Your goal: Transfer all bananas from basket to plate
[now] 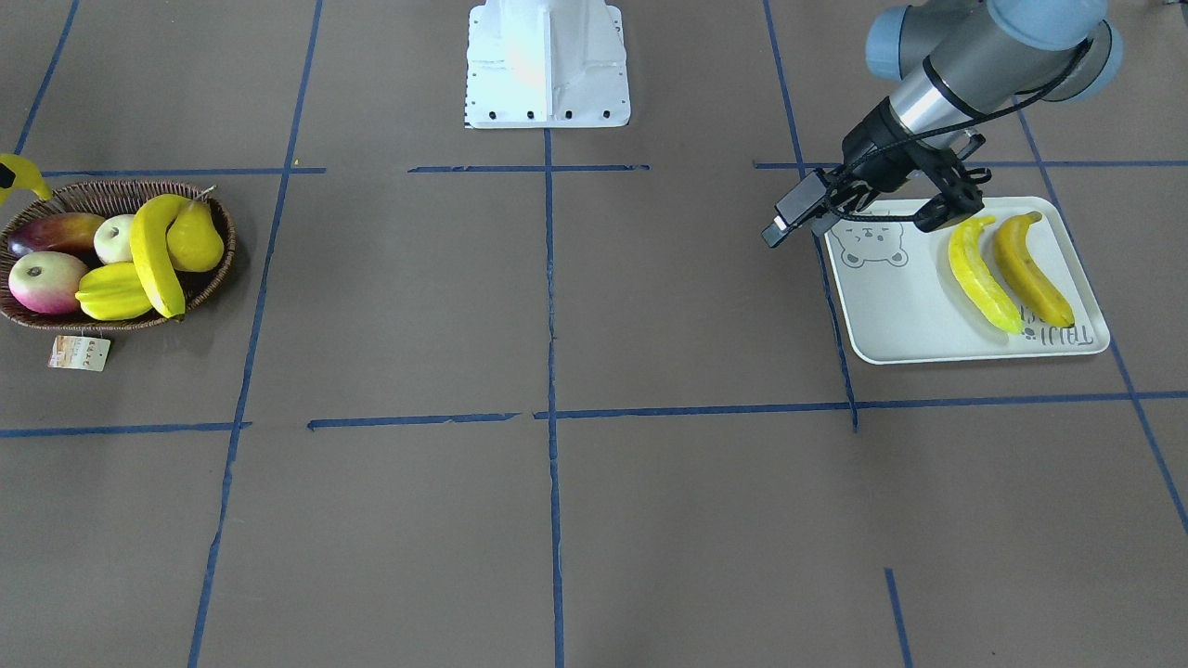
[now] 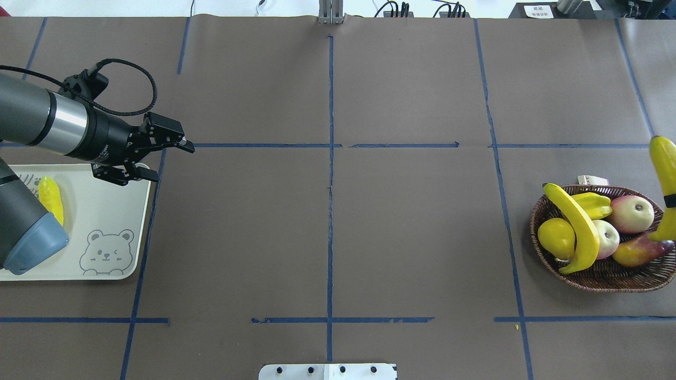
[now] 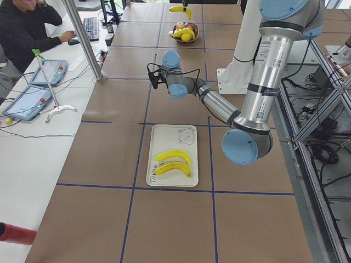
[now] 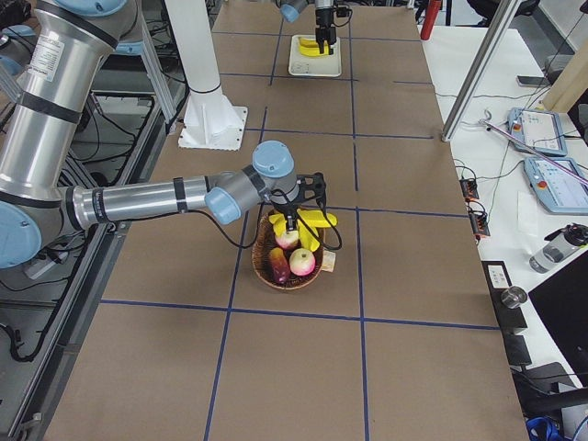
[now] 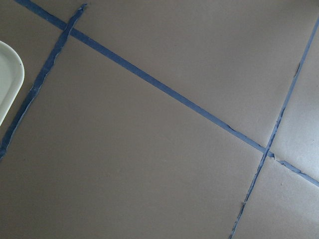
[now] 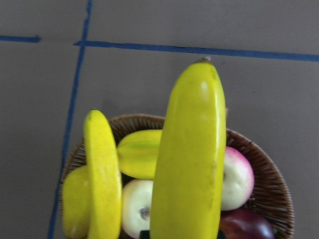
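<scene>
Two yellow bananas [image 1: 979,276] [image 1: 1032,269] lie side by side on the off-white bear plate [image 1: 910,315]. My left gripper [image 2: 169,161] hovers open and empty over the plate's inner far corner. At the other end, the brown wicker basket [image 2: 597,277] holds one banana [image 2: 578,227] lying across the other fruit. Above the basket hangs another banana [image 2: 664,174], which fills the right wrist view [image 6: 192,159]. My right gripper [image 4: 296,219] is shut on it. Only a corner of the plate [image 5: 7,74] shows in the left wrist view.
Also in the basket are a yellow pear [image 2: 555,237], a starfruit [image 2: 594,203], two apples and a dark mango. A paper tag [image 1: 80,353] lies beside it. The white robot base [image 1: 548,65] stands mid-table. A person [image 3: 27,27] sits at the side desk.
</scene>
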